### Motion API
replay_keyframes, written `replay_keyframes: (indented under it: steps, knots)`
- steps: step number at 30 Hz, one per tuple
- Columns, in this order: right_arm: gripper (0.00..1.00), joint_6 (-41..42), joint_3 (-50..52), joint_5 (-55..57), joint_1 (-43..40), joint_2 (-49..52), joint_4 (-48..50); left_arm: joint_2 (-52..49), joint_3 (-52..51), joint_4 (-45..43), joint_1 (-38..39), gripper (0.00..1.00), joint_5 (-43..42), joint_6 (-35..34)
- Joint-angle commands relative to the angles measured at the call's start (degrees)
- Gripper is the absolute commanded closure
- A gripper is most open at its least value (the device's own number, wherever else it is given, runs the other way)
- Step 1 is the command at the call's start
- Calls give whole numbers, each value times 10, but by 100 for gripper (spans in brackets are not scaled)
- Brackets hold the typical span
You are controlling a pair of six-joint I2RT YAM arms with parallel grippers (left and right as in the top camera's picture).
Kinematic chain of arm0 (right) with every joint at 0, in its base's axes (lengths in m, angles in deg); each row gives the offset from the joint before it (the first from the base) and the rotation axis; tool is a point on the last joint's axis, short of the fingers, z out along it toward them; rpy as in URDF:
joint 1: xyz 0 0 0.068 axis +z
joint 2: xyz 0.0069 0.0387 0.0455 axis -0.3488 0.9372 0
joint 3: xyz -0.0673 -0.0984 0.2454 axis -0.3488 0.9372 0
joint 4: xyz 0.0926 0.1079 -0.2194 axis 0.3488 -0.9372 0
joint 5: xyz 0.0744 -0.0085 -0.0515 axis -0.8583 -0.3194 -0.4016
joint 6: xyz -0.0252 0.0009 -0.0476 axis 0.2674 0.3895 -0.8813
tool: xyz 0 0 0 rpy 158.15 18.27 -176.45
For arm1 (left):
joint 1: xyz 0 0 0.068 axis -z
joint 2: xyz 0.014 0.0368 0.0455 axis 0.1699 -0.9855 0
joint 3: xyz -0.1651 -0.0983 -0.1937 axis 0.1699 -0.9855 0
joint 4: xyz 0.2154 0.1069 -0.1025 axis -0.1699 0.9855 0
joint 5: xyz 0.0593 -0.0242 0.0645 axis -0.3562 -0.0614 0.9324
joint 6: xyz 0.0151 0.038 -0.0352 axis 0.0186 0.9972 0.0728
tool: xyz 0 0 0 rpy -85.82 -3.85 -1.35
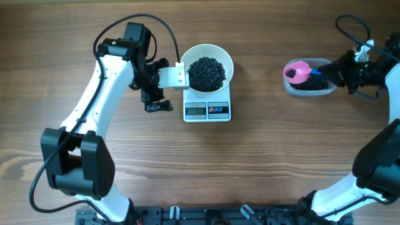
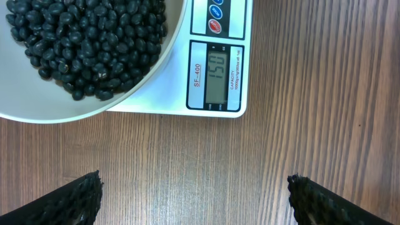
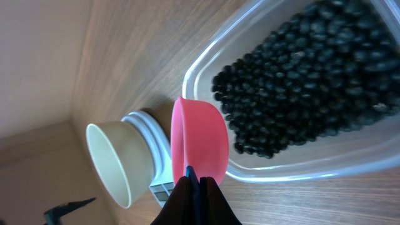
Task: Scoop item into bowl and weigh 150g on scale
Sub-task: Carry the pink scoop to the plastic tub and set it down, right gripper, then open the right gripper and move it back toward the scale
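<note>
Tipping the pink plastic scoop (image 1: pixel 297 71) clenched in the right gripper (image 3: pixel 197 199) would overshoot the flat white scale (image 1: pixel 207 111)'s target; left gripper (image 2: pixel 195 197) released.

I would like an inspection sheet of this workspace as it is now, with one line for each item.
Surface: wooden table.
Job's things: white bowl of black beans stands on the scale; the display reads 150. A clear tub holds more beans.
Clutter: nothing seen.
Grippers: left gripper open, empty, beside the scale; right gripper shut on the pink scoop, over the tub.
Cables: black cable loops over the left arm; second cable near the right arm.
Surroundings: nothing seen.
</note>
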Motion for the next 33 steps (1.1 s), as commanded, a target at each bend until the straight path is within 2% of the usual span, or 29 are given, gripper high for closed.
replay_keyframes:
  steps: [1, 4, 13, 14, 16, 20, 24, 28, 33]
  knots:
    - [96, -13, -3, 74, 2, -5, -7, -1, -4, 0, -2, 0, -15, 11]
    - [96, -13, -3, 121, 2, -5, -4, -1, -4, 0, -2, 0, -15, 11]
    - [95, 7, -3, 104, 3, -2, 57, -1, -4, 0, -2, 0, -15, 11]
    - [91, 7, -2, 106, 3, -1, 63, -1, -4, 0, -2, 0, -15, 11]
    - [68, 7, -2, 106, 3, 0, 75, -1, -4, 0, -2, 0, -15, 11]
    - [51, 6, -2, 106, 3, 0, 77, -1, -4, 0, -2, 0, -15, 11]
    - [33, 6, -2, 152, 3, 0, 77, -1, -4, 0, -2, 0, -15, 11]
    - [22, 6, -2, 186, 3, 0, 82, -1, -4, 0, -2, 0, -15, 11]
    - [16, 7, -2, 285, 3, 0, 97, -1, -4, 0, -2, 0, -15, 11]
